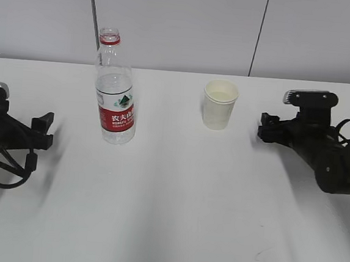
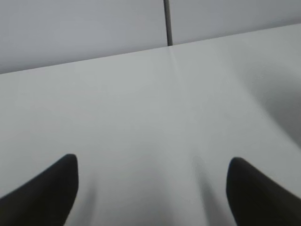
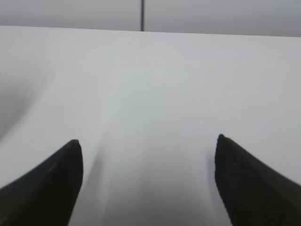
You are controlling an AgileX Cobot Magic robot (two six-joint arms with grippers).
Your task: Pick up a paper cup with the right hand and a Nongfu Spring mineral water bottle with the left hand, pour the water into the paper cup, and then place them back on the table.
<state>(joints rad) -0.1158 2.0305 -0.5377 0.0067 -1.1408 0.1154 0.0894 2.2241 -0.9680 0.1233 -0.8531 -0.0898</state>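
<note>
**A:** Two grippers are sitting wide open and neither is holding anything. Taking the paper cup (image 1: 219, 104) as the landmark, where is everything lying?

**B:** The cup is standing upright on the table (image 1: 173, 217), mouth facing up, toward the back of the surface. The right hand (image 1: 269, 129) is drawing back low over the table to the cup's right, near but clearly apart, with its fingers pointing across at the cup (roughly at the height of the cup's lower half, as far as I am judging it). Its wrist camera is showing only bare tabletop between the two spread fingertips (image 3: 56, 183), so the cup is lying off that camera's line.

**A:** And the Nongfu Spring mineral water bottle (image 1: 115, 89)?

**B:** It is standing well to the cup's left, long axis vertical, open neck pointing up, red label turned toward the front. I am seeing no cap on it. Water is filling most of the body, though the exact level is hard to read.

**A:** Which arm is nearer to it?

**B:** The left hand (image 1: 43, 130), lying farther left of the cup than the bottle and a little nearer the front edge, fingers aimed rightward. Its camera is also showing only table between parted fingertips (image 2: 47, 193).

**A:** So the coming move is turning on what?

**B:** Each arm is needing a clear way back, I am guessing, drawing away from an upright body with open fingers.
</note>
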